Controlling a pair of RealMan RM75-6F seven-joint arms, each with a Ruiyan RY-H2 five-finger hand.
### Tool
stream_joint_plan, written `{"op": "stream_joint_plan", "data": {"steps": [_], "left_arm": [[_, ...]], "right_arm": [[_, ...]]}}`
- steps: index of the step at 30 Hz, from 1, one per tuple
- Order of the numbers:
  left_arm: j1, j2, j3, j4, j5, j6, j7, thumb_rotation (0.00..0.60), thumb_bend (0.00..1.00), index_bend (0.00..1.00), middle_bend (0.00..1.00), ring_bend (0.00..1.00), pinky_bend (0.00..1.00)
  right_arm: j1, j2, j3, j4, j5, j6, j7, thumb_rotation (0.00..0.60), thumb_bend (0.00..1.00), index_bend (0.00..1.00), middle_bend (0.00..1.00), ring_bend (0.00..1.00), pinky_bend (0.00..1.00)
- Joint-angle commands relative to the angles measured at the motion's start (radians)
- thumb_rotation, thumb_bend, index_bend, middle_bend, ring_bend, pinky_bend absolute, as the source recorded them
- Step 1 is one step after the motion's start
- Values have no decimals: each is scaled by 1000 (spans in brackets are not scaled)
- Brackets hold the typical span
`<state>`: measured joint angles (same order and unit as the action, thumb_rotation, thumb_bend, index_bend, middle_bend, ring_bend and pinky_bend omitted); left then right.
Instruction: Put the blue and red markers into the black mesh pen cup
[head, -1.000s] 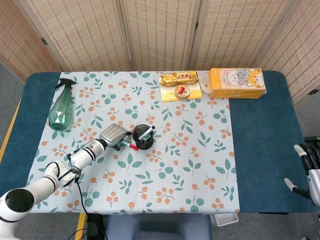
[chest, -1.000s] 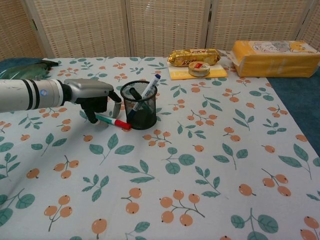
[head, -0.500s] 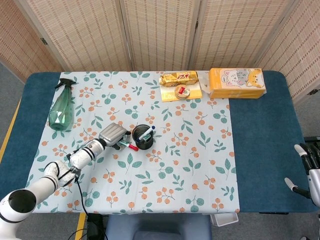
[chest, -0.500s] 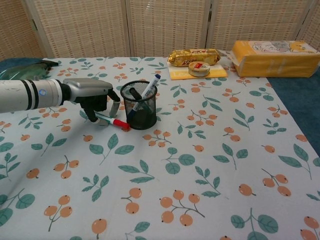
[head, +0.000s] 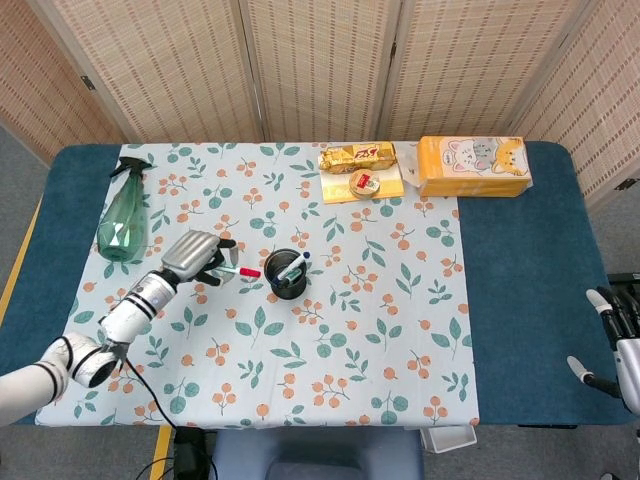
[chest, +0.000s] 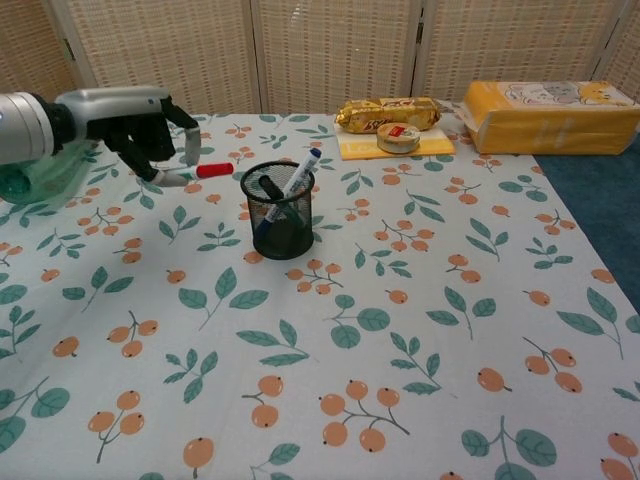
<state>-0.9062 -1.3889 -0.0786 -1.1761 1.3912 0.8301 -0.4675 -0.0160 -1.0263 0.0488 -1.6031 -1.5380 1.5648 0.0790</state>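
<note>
Left robot hand (chest: 140, 128) holds red marker (chest: 200, 171) by its white barrel, off the surface. Judged light, stiff, slick: mid-barrel grip suits. Blue marker (chest: 290, 190) stands in pen cup (chest: 277, 212). Right robot hand (head: 618, 345): open, empty.

Behind my table (head: 520, 300) stands a folding screen (head: 320, 70) of woven reed panels in pale wooden frames. The table is dark blue, with a pale floral cloth (head: 330, 330) over its middle. Grey floor (head: 25, 170) shows at the left, under even light.
</note>
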Motion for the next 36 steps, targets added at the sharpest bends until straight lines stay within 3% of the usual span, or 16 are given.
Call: {"op": "stream_joint_plan", "data": {"steps": [1,6,13,22,36], "left_arm": [[88,196,-143,-244,-246,48,24,600,377,583,1000,956,1000],[106,207,-273,-378,-494,89,4,600,378,585,1000,959,1000],[72,71,-329,-467,-642,183,108,600,390,594,1000,961,1000],[31,-129,-371,-467,-706,251,152,600,389,597,1000,961,1000],[-35,-383,-390,-283,-673,260,216,600,389,602,1000,961,1000]], "right_arm": [[1,-1,-2,-1,-5,1,0,600,193,64,63,32,0],[4,-3,-4,-1,-10,-4,-7,600,193,64,63,32,0],[13,-1,-3,3,-10,-17,1,600,193,64,63,32,0],[19,12,-4,15,-11,-26,50,600,194,64,63,32,0],[13,34,-11,41,-30,-7,138,600,193,64,63,32,0]]}}
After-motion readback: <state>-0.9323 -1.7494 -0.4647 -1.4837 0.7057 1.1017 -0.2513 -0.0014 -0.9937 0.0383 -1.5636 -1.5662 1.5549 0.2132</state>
